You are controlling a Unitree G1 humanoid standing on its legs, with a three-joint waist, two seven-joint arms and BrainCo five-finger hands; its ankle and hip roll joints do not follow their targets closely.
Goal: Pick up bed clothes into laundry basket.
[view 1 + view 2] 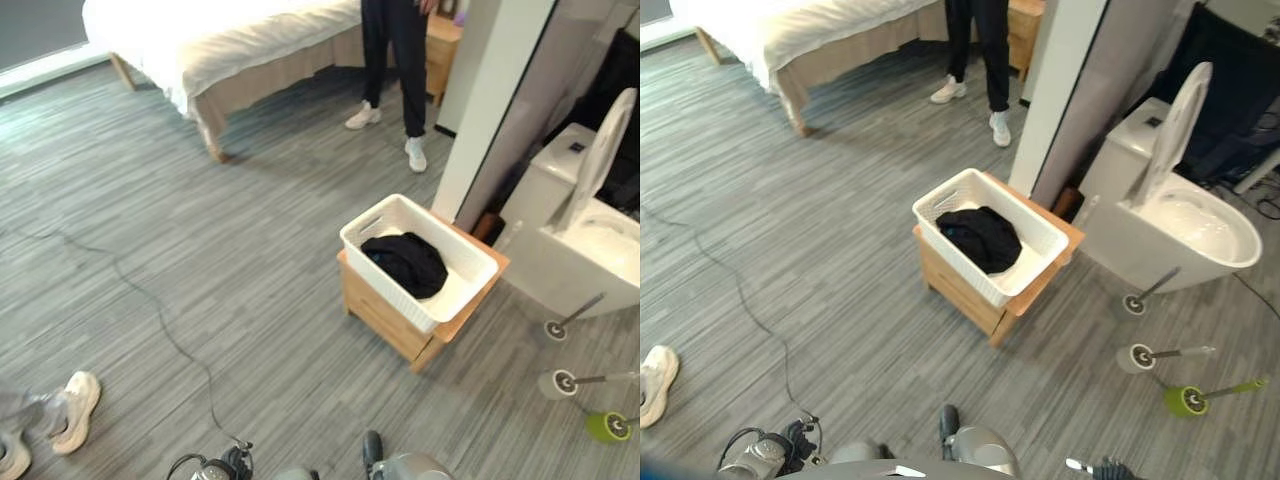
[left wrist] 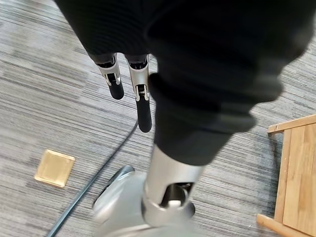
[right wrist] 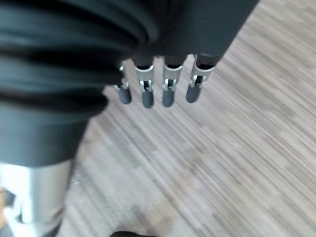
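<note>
A black garment lies crumpled inside the white slatted laundry basket, which rests on a low wooden stand in the middle of the floor. The bed with its pale cover stands at the far left. My left hand hangs over the grey floor with its fingers straight and nothing in them; a corner of the wooden stand shows beside it. My right hand also hangs over bare floor, fingers straight and empty.
A person in dark trousers stands by the bed. A white toilet with raised lid sits right of a partition wall. Brushes lie on the floor near it. Another person's shoe is at lower left.
</note>
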